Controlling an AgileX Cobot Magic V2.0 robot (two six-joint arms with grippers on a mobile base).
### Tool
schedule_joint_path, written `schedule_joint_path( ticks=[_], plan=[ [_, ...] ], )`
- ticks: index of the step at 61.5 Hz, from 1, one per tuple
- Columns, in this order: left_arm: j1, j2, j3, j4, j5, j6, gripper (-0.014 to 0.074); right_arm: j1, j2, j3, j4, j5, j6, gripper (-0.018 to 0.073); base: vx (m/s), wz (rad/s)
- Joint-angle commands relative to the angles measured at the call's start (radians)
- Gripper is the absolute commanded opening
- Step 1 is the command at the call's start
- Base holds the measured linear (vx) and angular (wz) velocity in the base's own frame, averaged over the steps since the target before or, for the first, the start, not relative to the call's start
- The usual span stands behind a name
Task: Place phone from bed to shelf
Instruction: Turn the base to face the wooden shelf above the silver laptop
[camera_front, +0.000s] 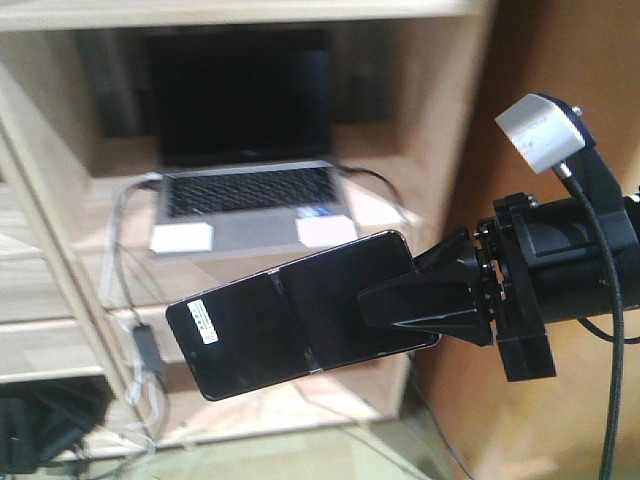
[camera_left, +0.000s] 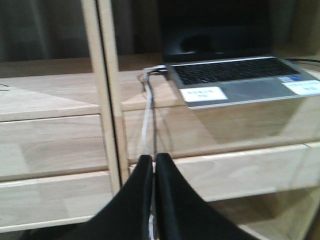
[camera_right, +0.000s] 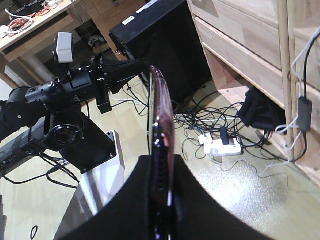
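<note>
The phone (camera_front: 290, 320) is a glossy black slab with a white sticker near its left end. It hangs tilted in the air in front of the shelf (camera_front: 60, 285), with my right gripper (camera_front: 388, 315) shut on its right end. In the right wrist view the phone (camera_right: 163, 120) stands edge-on between the black fingers (camera_right: 200, 200), its pinkish rim showing. My left gripper (camera_left: 153, 160) is shut with nothing between its tips, facing the shelf's pale boards (camera_left: 60, 145). The left arm (camera_right: 75, 87) also shows in the right wrist view. The bed is out of view.
An open grey laptop (camera_front: 250, 195) sits in a shelf bay, and its cables (camera_front: 125, 300) hang down the front. On the floor lie a white power strip (camera_right: 225, 147) and tangled wires beside a black cabinet (camera_right: 165, 45). A brown panel (camera_front: 540, 50) stands at the right.
</note>
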Motion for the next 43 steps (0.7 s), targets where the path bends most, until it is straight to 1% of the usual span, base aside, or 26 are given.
schedule_joint_path(
  ticks=[1, 15, 43],
  plan=[
    [-0.003, -0.005, 0.002, -0.007, -0.073, -0.004, 0.0001, 0.000, -0.026, -0.024, 0.092, 0.072, -0.003, -0.0001, 0.20, 0.23],
    [-0.003, -0.005, 0.002, -0.007, -0.073, -0.004, 0.0001, 0.000, -0.026, -0.024, 0.092, 0.071, -0.003, -0.0001, 0.19, 0.16],
    [-0.003, -0.005, 0.002, -0.007, -0.073, -0.004, 0.0001, 0.000, -0.026, -0.024, 0.092, 0.071, -0.003, -0.0001, 0.17, 0.05]
  ],
)
